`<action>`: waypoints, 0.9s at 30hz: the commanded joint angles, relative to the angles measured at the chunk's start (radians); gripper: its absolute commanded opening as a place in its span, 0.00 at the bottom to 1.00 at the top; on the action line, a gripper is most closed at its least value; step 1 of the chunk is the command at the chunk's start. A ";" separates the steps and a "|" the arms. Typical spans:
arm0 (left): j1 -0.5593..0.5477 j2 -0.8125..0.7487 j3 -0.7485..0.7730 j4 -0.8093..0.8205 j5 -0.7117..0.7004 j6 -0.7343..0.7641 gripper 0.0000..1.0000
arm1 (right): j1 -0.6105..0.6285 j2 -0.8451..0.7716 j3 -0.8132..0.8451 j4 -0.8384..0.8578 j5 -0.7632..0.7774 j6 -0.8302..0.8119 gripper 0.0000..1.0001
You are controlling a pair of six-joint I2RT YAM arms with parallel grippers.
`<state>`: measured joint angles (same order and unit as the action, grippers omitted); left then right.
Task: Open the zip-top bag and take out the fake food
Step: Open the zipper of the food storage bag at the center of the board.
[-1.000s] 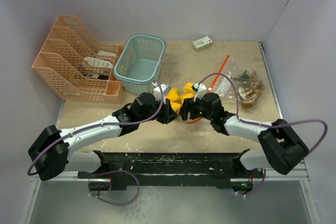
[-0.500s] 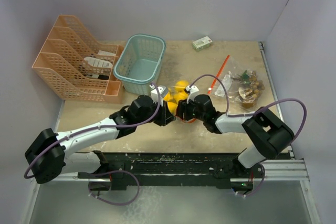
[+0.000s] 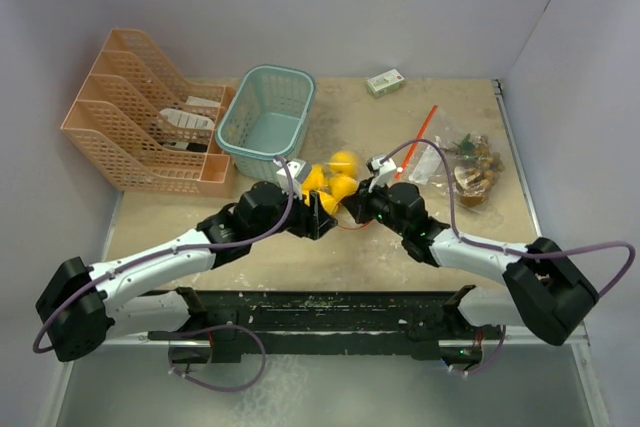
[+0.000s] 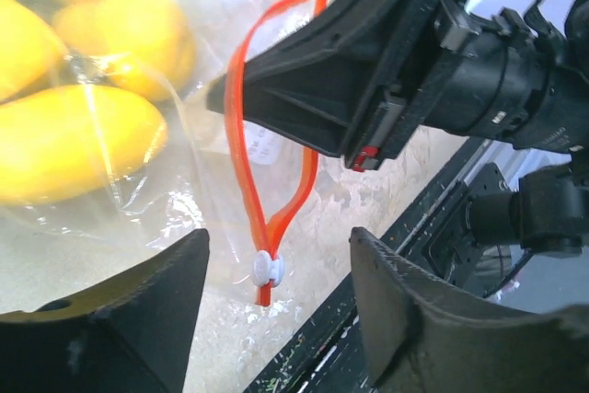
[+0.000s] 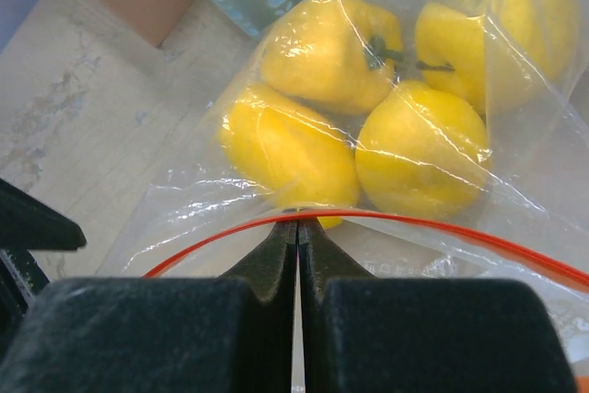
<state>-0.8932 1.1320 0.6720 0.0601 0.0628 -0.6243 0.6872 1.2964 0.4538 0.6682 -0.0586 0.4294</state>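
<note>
Zip-top bag (image 5: 184,200) clear plastic film, glossy, creased, zip strip (image 4: 237,135) smooth orange plastic, slider (image 4: 268,268) white plastic, yellow fruits (image 5: 419,149) glossy plastic, left gripper fingers (image 4: 120,319) matt black, finely grainy, table (image 5: 101,126) mottled, matt, basket (image 3: 277,71) teal plastic.

The mottled beige surface (image 3: 450,112) bore a peach plastic file rack (image 3: 130,127) upper left, a teal plastic basket (image 3: 285,72) beside it, a white-green box (image 3: 385,81) top centre, a clear bag of yellow fruits (image 3: 335,175) centre, a clear bag of brown pieces (image 3: 472,169) right.
</note>
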 commanded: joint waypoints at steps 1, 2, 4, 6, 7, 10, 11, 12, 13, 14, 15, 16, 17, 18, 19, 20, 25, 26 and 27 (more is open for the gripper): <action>-0.006 -0.071 0.010 -0.023 -0.113 0.013 0.69 | 0.003 -0.063 -0.009 -0.061 0.044 0.010 0.00; -0.005 -0.078 0.018 -0.032 -0.132 0.014 0.70 | 0.003 -0.067 -0.008 -0.068 0.047 0.014 0.00; -0.004 -0.085 0.046 -0.060 -0.160 0.021 0.72 | 0.003 -0.064 -0.001 -0.086 0.059 0.016 0.00; -0.003 -0.084 0.084 -0.091 -0.178 0.026 0.73 | 0.004 -0.052 0.002 -0.091 0.069 0.020 0.00; -0.004 -0.083 0.101 -0.099 -0.184 0.027 0.74 | 0.004 -0.046 0.000 -0.090 0.072 0.025 0.00; -0.004 -0.078 0.144 -0.111 -0.201 0.045 0.75 | 0.004 -0.026 -0.008 -0.081 0.077 0.057 0.00; -0.004 -0.072 0.159 -0.120 -0.214 0.053 0.77 | 0.003 -0.023 -0.012 -0.077 0.080 0.065 0.00; -0.003 -0.061 0.176 -0.133 -0.232 0.060 0.79 | 0.004 -0.022 -0.017 -0.075 0.084 0.071 0.00; -0.001 -0.044 0.199 -0.147 -0.252 0.068 0.84 | 0.004 -0.020 -0.021 -0.074 0.085 0.075 0.00; 0.008 -0.006 0.226 -0.172 -0.265 0.074 0.87 | 0.004 -0.021 -0.024 -0.072 0.085 0.078 0.00; 0.019 0.028 0.263 -0.200 -0.269 0.077 0.88 | 0.004 -0.022 -0.026 -0.070 0.085 0.082 0.00; 0.033 0.061 0.296 -0.220 -0.265 0.083 0.91 | 0.003 -0.024 -0.027 -0.072 0.083 0.084 0.00; 0.047 0.099 0.326 -0.225 -0.254 0.090 0.96 | 0.004 -0.025 -0.029 -0.074 0.082 0.084 0.00; 0.065 0.134 0.347 -0.226 -0.235 0.096 1.00 | 0.003 -0.028 -0.031 -0.076 0.082 0.084 0.00; 0.084 0.171 0.364 -0.225 -0.202 0.097 0.99 | 0.003 -0.032 -0.035 -0.077 0.081 0.084 0.00; 0.099 0.206 0.377 -0.217 -0.181 0.097 0.99 | 0.003 -0.038 -0.038 -0.080 0.081 0.085 0.00; 0.122 0.368 0.433 -0.182 -0.183 0.121 0.99 | 0.004 -0.097 -0.062 -0.099 0.089 0.093 0.00; 0.122 0.398 0.446 -0.180 -0.191 0.128 0.99 | 0.003 -0.111 -0.069 -0.104 0.093 0.095 0.00; 0.122 0.430 0.455 -0.181 -0.199 0.133 0.99 | 0.003 -0.125 -0.074 -0.109 0.094 0.098 0.00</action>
<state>-0.7708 1.4891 1.0611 -0.1371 -0.1341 -0.5354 0.6872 1.2388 0.3965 0.5575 0.0101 0.5079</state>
